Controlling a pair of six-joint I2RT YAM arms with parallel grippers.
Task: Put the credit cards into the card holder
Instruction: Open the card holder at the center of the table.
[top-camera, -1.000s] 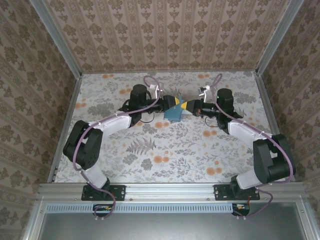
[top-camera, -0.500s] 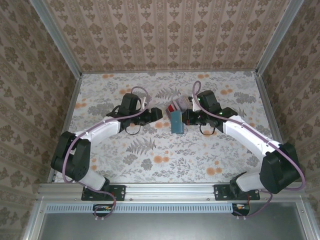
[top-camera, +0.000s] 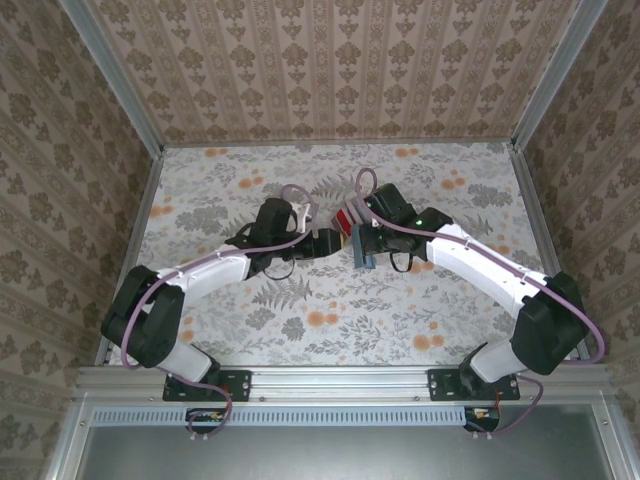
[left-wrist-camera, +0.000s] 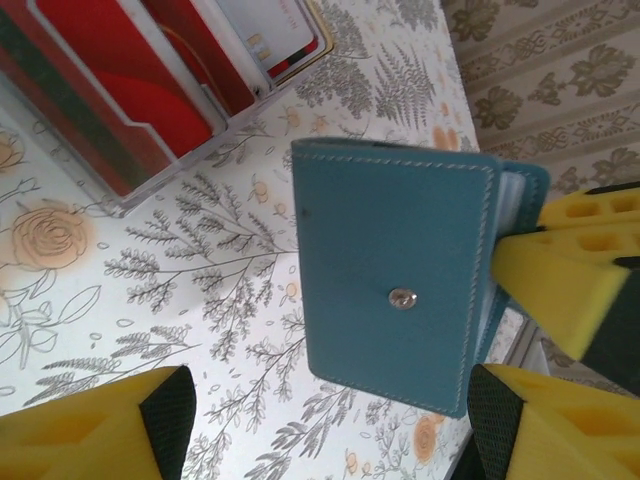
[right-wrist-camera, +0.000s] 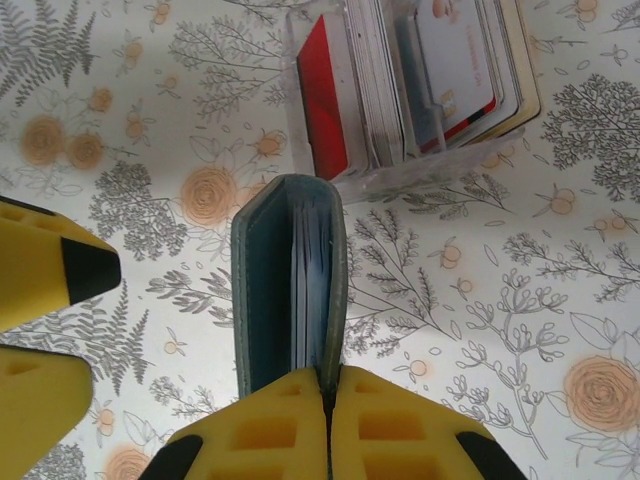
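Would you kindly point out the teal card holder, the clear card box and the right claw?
Flat teal folding card holder (left-wrist-camera: 380, 250): left wrist view, outer cover.
Clear plastic box (right-wrist-camera: 430, 162): right wrist view, side wall.
Right claw (right-wrist-camera: 327, 385): right wrist view, between fingertips.

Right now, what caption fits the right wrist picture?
Right gripper shut on the teal card holder, credit cards in a clear box beyond.

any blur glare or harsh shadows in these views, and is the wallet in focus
Left wrist view: the card holder is in focus, stitching and snap crisp, no glare. Right wrist view: the card holder, edge-on, is sharp; print on the credit cards is too small to read. Top external view: even light, only faint shadows on the table, the card holder small.
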